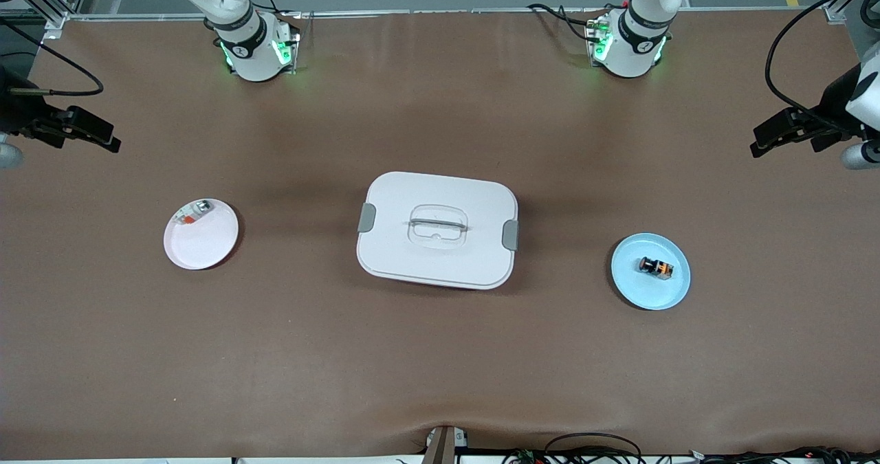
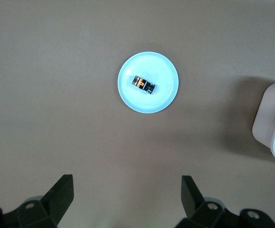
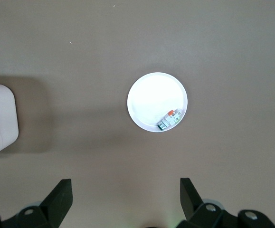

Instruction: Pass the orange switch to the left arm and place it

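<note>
The tiny clear orange-marked switch (image 1: 656,267) lies on a white round plate toward the right arm's end of the table, the big white latched box (image 1: 438,229) mid-table, while the left end effector (image 2: 128,194) and right end effector (image 3: 126,195) hover high, wide open, empty.

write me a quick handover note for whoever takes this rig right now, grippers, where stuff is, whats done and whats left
Left gripper: open, empty, up high over the blue plate's end of the table.
Right gripper: open, empty, up high over the white plate's end.
Orange switch: lying on the white plate, toward the right arm's end, untouched.
Box: lid on, mid-table between the two plates.
Blue plate holds a small black and orange item near its middle.
Done: nothing yet.
Left: pick up the switch, hand it between the arms clear of the box, set it down.
</note>
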Controlling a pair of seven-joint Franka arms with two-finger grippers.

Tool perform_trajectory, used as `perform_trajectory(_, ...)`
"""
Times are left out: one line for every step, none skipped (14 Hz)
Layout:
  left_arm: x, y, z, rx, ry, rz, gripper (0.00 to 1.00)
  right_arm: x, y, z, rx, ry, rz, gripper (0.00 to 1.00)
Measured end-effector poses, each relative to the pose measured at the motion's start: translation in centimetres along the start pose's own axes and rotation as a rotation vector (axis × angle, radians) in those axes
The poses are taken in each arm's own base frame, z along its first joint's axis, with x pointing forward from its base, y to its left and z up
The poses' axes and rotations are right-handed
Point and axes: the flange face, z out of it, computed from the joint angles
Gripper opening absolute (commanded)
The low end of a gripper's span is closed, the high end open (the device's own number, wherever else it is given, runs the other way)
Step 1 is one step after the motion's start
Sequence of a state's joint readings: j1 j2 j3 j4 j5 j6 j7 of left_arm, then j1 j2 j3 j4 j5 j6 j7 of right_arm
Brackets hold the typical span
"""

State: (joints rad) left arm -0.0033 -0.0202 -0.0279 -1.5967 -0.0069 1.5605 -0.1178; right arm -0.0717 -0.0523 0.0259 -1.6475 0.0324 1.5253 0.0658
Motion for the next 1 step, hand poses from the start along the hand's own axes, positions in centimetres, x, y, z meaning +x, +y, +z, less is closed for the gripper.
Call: perform_trajectory(-0.01, 0.06, 0.0, 0.0, 0.0, 0.001, 1.0, 0.0, 0.0, 0.0, 0.0, 0.0, -0.003, 1.0)
